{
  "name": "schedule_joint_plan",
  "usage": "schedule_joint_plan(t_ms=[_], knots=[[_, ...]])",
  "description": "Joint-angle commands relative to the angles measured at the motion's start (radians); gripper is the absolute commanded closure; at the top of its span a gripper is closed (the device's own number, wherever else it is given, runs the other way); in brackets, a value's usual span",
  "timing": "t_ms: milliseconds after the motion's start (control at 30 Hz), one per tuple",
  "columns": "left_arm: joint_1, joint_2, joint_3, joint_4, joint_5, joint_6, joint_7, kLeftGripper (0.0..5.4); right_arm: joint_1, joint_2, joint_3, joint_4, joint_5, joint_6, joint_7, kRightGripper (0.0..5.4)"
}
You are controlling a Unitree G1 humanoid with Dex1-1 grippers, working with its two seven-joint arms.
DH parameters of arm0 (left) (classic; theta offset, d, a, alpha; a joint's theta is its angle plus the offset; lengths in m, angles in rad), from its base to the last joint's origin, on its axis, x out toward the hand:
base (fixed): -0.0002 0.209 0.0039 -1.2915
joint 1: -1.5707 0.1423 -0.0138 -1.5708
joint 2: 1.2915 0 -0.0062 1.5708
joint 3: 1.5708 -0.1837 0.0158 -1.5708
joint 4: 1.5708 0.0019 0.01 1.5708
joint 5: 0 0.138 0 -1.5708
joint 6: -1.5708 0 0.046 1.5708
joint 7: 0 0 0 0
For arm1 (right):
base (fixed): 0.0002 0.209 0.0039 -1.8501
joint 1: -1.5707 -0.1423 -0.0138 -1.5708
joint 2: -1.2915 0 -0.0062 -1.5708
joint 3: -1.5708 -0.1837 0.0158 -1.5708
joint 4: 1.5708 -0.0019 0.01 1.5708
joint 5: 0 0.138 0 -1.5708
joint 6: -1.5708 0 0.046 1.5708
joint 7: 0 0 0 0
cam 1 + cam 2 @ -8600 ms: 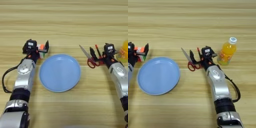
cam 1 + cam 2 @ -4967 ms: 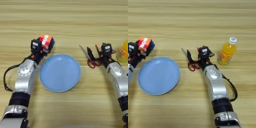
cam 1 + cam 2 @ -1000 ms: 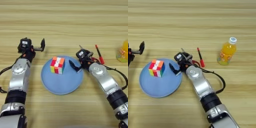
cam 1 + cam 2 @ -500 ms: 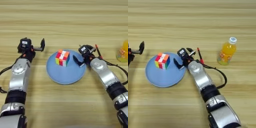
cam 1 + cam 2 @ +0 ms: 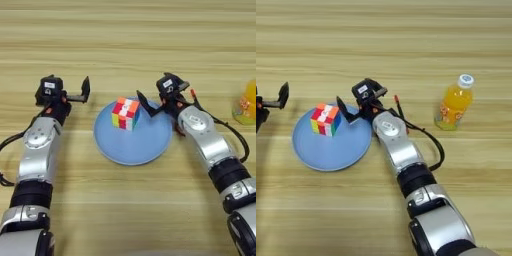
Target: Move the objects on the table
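Red pen (image 5: 397, 102) shows only partly behind right gripper (image 5: 358, 109).

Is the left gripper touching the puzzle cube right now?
Apart. In the left eye view the left gripper sits off the plate, with bare wood between it and the puzzle cube, which rests on the plate.

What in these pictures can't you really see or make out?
- Red-and-black pen: mostly hidden behind the right arm in both views; only its red tip and part of its black barrel show.
- Scissors: not visible in either view; possibly under the right arm, cannot tell.
- Orange-juice bottle: whole in the right eye view, cut off by the right edge in the left eye view.
- Left claw: cut off by the left edge in the right eye view.
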Motion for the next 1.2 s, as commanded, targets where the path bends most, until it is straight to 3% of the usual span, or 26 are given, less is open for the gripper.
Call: schedule_joint_plan(t_ms=[33,433,1000,1200], knots=[[-0.002,0.000,0.003,0.010,0.011,-0.003,0.018,0.04,0.005,-0.033,-0.041,-0.132,0.013,0.023,-0.013,0.00],[-0.033,0.009,0.030,0.077,0.052,-0.010,0.132,0.04,0.055,-0.122,-0.185,-0.413,0.060,0.137,-0.057,0.00],[-0.047,0.012,0.028,0.109,0.048,-0.034,0.134,0.04,0.143,-0.214,-0.352,-0.396,0.096,0.157,-0.138,0.00],[-0.052,0.012,0.028,0.119,0.048,-0.040,0.132,0.04,0.219,-0.221,-0.388,-0.426,0.133,0.194,-0.127,0.00]])
